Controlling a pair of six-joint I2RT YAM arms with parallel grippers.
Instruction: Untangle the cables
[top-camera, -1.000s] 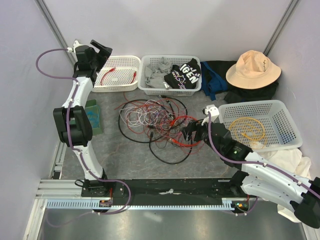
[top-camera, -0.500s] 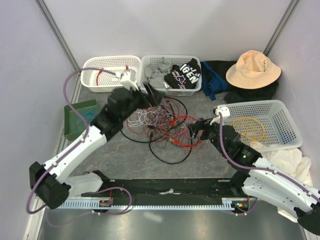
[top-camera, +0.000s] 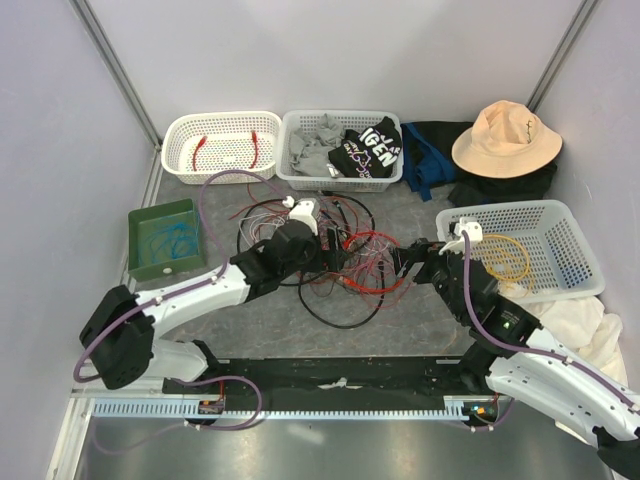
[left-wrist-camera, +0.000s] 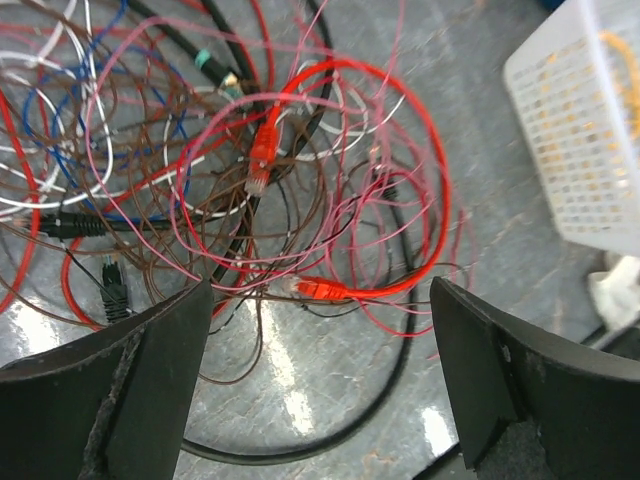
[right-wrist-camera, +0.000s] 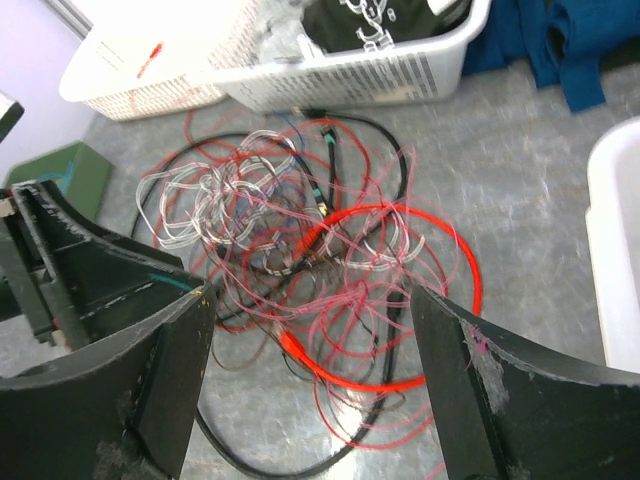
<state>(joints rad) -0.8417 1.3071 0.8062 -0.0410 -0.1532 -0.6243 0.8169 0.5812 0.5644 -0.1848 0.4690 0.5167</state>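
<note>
- Two arms lean in over the cables (top-camera: 320, 250), a loose tangle in the middle of the worktop (top-camera: 410, 330).
- Left jaws stand wide apart and grasp nothing. In the left wrist view they hang just above a red cable (left-wrist-camera: 440, 190) that loops around thin pink wire (left-wrist-camera: 200, 150) and brown strands, with a red plug (left-wrist-camera: 262, 150) lying inside the loop.
- Right jaws are likewise spread and empty, poised at the tangle's right edge over the same red loop.
- Several strands lie apart from the heap: red cables (top-camera: 200, 150) in the far-left white basket (top-camera: 220, 117), a yellow cable (top-camera: 497, 243) in the right basket (top-camera: 520, 207), and a blue one (top-camera: 172, 240) in the green tray (top-camera: 165, 207).
- Judging by this, the step in hand is the approach to pick another strand, and most of the heap is not yet separated.
- Next, one pair of jaws probably needs to drop and clench on a single strand. The red loop looks the easiest, since it appears to lie on top.
- Pulling should be slow, with the other jaws steadying the heap, because the pink wire threads through the loop and could drag everything along.
</note>
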